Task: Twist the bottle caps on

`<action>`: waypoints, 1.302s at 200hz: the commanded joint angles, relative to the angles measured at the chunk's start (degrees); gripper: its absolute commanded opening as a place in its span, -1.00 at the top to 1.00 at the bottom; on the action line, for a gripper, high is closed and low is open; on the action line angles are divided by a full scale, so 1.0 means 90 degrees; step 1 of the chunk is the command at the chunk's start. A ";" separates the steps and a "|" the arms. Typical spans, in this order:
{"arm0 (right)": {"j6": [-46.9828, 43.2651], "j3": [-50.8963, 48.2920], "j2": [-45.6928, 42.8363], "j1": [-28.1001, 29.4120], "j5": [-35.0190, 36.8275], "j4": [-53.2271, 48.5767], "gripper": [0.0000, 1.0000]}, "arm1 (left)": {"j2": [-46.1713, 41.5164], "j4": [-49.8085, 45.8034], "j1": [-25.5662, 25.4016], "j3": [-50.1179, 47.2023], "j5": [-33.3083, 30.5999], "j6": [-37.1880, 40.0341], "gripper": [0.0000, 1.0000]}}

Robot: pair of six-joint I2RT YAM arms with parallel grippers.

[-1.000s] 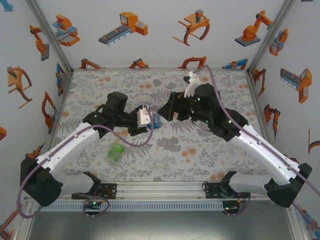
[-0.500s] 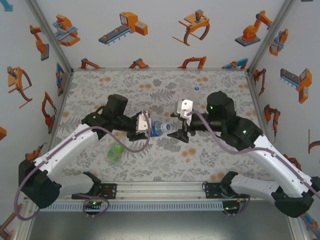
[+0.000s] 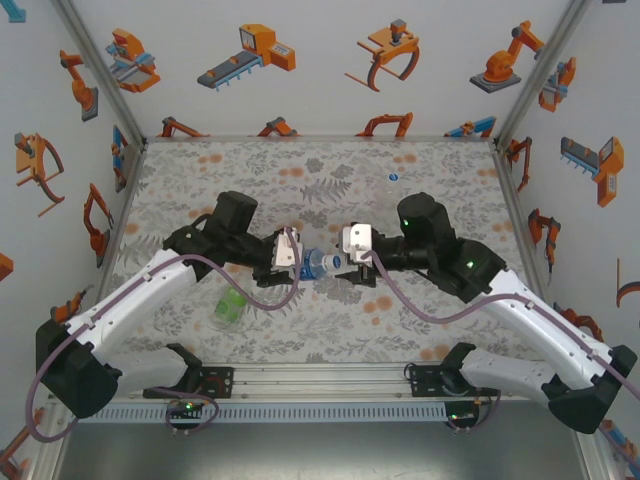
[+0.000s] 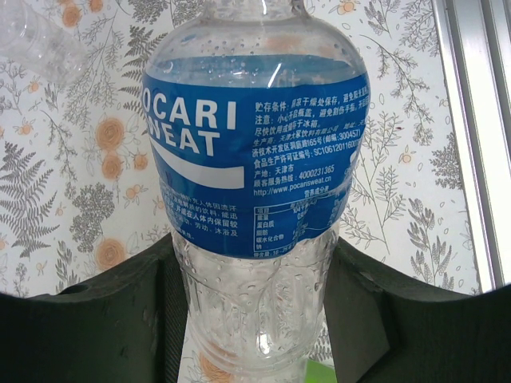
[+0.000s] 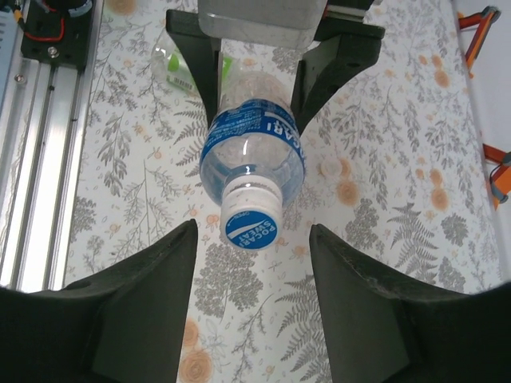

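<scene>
Blue-label bottle [image 5: 251,144] clenched in left claw [image 4: 254,311]; right claw [image 5: 251,239] closing, astride cap [image 5: 249,222]; green-label bottle [image 3: 231,306] lying nearby.

The blue-label bottle [image 4: 255,159] is clear, glossy plastic, beaded with droplets inside; its label [image 4: 239,152] is a shiny printed film. Its cap [image 5: 249,226] is smooth white plastic with a blue printed top. The right pincer [image 5: 251,231] has matt black, faintly grainy fingers [image 5: 144,303]. The counter [image 5: 383,120] looks like matt floral-printed cloth, and the rail [image 5: 40,159] at its near edge is brushed metal.
</scene>
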 commanded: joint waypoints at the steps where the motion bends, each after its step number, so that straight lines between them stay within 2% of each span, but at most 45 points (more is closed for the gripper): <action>1: -0.0051 -0.0146 0.0036 -0.0016 -0.0084 0.0466 -0.05 | -0.0166 -0.0146 -0.0040 0.0241 0.0246 0.0135 1.00; 30: -0.0010 -0.0157 0.0099 -0.0014 -0.0162 0.0506 0.01 | -0.0152 -0.0143 -0.0034 0.0255 0.0240 0.0137 1.00; 56: 0.0028 -0.0186 0.0133 -0.0015 -0.0124 0.0544 0.16 | -0.0143 -0.0148 -0.0046 0.0260 0.0235 0.0132 1.00; 72: 0.0062 -0.0206 0.0124 -0.0014 -0.0123 0.0562 0.31 | -0.0146 -0.0147 -0.0050 0.0273 0.0218 0.0116 1.00; 99: 0.0635 -0.0290 0.0138 -0.0016 0.0030 0.0697 0.71 | -0.0138 -0.0025 -0.0048 0.0267 0.0111 -0.0046 1.00; 125: 0.2275 -0.0452 0.0163 -0.0015 0.0453 0.0983 1.00 | -0.0168 0.0343 -0.0041 0.0197 -0.0072 -0.0347 1.00; 164: 0.6136 -0.0527 0.0379 -0.0016 0.1409 0.1414 1.00 | -0.0052 0.0404 -0.0037 0.0225 -0.0150 -0.0374 1.00; 185: 0.8400 -0.0322 0.0569 -0.0022 0.1955 0.1072 1.00 | -0.0003 0.0405 -0.0038 0.0238 -0.0211 -0.0358 1.00; 209: 1.0269 -0.0254 0.0865 -0.0049 0.2041 0.0680 1.00 | 0.0053 0.0406 -0.0043 0.0265 -0.0259 -0.0305 1.00; 235: 1.1067 -0.0184 0.1136 -0.0241 0.1997 0.0222 1.00 | 0.0117 0.0429 -0.0047 0.0284 -0.0320 -0.0265 1.00; 260: 1.1259 -0.0286 0.1166 -0.0332 0.1957 0.0495 1.00 | 0.0145 0.0444 -0.0045 0.0265 -0.0331 -0.0236 1.00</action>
